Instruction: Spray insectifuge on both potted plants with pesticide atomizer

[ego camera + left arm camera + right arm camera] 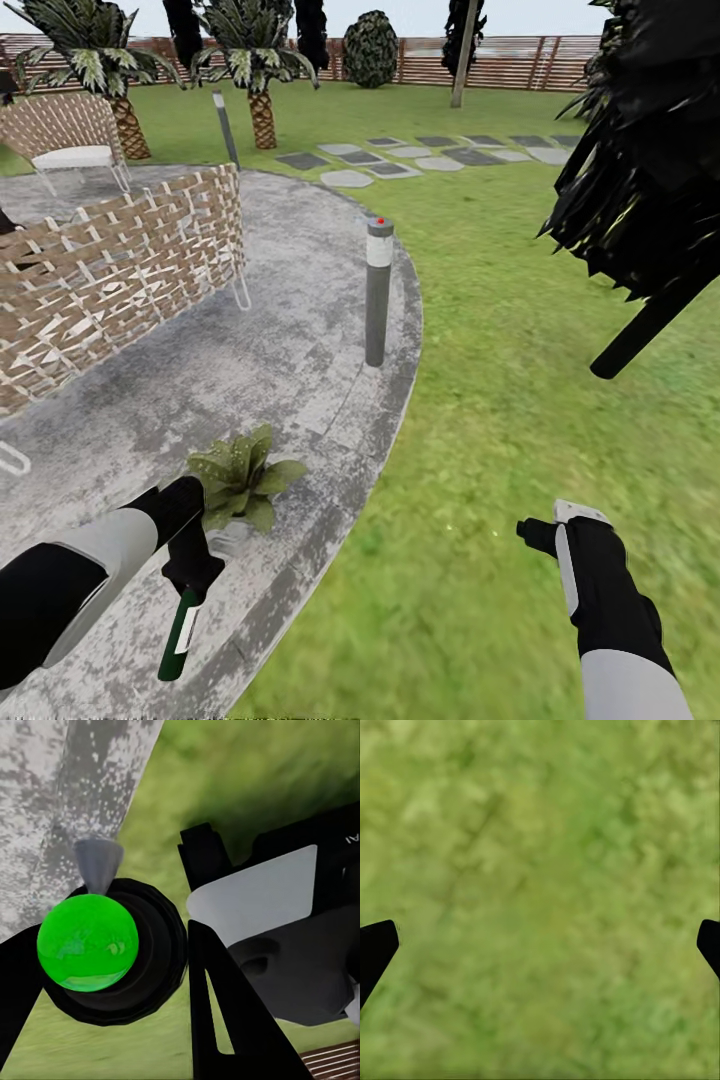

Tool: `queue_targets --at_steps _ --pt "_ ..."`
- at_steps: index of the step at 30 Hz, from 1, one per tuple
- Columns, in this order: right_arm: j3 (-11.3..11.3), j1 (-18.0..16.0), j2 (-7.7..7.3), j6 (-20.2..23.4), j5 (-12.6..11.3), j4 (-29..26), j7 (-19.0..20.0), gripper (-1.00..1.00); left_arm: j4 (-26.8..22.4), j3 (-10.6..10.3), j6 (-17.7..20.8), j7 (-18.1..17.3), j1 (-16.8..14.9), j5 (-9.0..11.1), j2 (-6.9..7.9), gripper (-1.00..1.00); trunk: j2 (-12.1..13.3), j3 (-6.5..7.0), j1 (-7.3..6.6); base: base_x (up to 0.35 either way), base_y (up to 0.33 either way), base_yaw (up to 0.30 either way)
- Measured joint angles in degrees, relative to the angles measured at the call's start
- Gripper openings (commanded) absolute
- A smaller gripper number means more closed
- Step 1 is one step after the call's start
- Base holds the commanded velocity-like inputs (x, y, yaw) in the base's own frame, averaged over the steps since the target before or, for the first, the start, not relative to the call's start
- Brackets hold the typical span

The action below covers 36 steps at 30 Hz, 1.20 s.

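Atomizer in my left claw, beside a potted plant.
My left gripper [192, 572] clamps the pesticide atomizer [180, 634] at lower left, near the potted plant [240, 478]; my right gripper [540, 945] hangs spread over lawn [500, 420].

the patio [300, 340] looks like rough, mottled grey stone, and the lawn [520, 380] like matt grass. the pesticide atomizer [180, 636] has a glossy green plastic body; the chairs [120, 250] look woven wicker, and the fence [500, 60] slatted brown wood.

A home garden, apparently: lawn [520, 380], paved patio [280, 370], palms [255, 60], slatted fence [520, 62].
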Motion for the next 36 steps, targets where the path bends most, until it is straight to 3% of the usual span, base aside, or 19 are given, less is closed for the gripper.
queue_targets --at_steps 8,16,27,36 --pt "0.02 0.01 0.00 0.00 -0.01 -0.01 0.08 1.00 -0.02 -0.19 0.00 -0.04 0.08 -0.03 -0.07 -1.00 0.00 -0.07 -0.04 0.235 -0.030 0.014" --pt "0.01 0.02 0.01 0.02 0.00 -0.03 0.10 1.00 -0.04 -0.19 -0.01 -0.06 -0.06 -0.02 -0.34 -1.00 0.00 -0.07 -0.02 0.226 -0.236 0.000" --pt "0.02 0.02 0.00 0.00 -0.02 0.00 0.08 1.00 0.12 -0.19 0.08 -0.16 -5.99 -0.12 -0.46 -1.00 0.00 -0.07 0.00 0.011 -0.019 0.000" --pt "0.02 -0.03 0.00 0.00 -0.02 0.00 0.08 1.00 0.23 -0.13 0.12 -0.16 -7.13 -0.07 -0.75 -1.00 0.00 -0.07 0.00 0.000 0.000 0.000"
